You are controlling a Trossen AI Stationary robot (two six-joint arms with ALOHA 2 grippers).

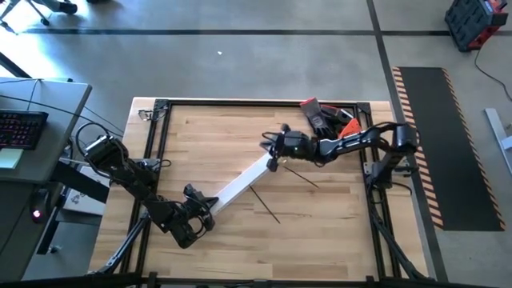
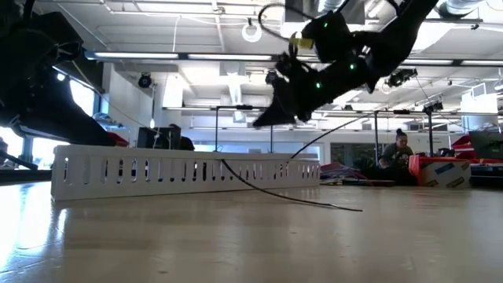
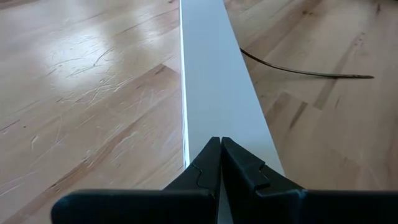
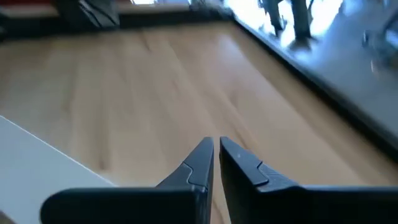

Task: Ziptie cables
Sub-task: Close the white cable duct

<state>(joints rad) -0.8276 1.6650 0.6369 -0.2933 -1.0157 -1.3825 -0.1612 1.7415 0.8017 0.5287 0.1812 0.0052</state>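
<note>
Left pincer [image 1: 210,206]: I see it near the front left of the worktop [image 1: 336,232], fingers [image 3: 208,163] pressed together with no gap, at the near end of the white channel [image 1: 240,185]; I cannot tell whether it grips anything.
Right pincer [image 1: 270,142]: I see it raised above the worktop at the channel's far end, toward the back edge; fingers [image 4: 200,163] narrow, a thin slit between them, nothing visible held.
White channel: lies diagonally across the middle of the worktop, slotted side wall showing in the low view.
Zipties [image 1: 302,177]: two thin black strips sticking out of the channel's right side, one near the right pincer, one [image 1: 264,202] nearer the front edge.
Cables: I cannot pick them out.
</note>
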